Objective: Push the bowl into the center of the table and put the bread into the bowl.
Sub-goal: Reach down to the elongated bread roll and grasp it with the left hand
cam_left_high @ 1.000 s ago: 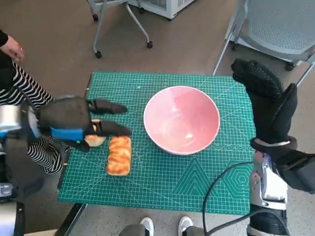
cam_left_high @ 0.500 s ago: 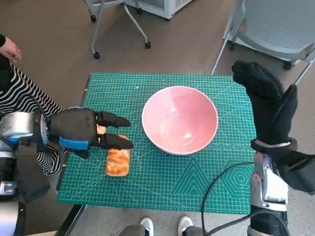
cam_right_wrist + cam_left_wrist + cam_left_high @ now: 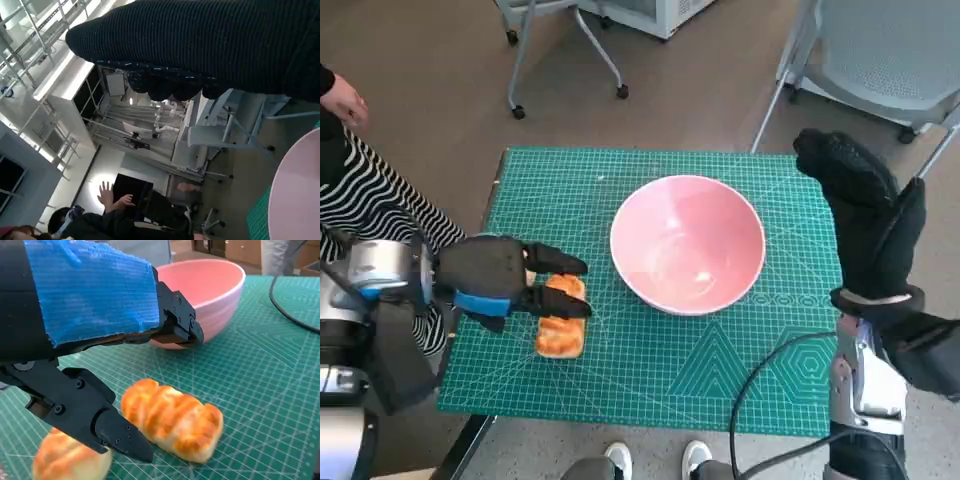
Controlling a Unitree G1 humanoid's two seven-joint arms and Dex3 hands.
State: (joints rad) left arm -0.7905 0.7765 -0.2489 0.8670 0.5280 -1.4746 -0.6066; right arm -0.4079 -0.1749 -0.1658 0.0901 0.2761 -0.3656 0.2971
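Spreading its fingers around the bread [image 3: 172,422], the left robot hand [image 3: 495,278] holds nothing; the head and left wrist views show the gap.

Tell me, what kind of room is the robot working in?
Probably an office or lab: a green cutting mat covers the small table, wheeled office chairs stand on a brown floor, and shelving shows in the right wrist view.

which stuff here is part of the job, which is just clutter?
Job:
- bowl, mid-table
- bread, on the mat beside the bowl
- left robot hand, fingers spread over the bread
- right robot hand, raised beside the bowl

Clutter:
- second bread piece, next to the first
- chair
- cable
- person
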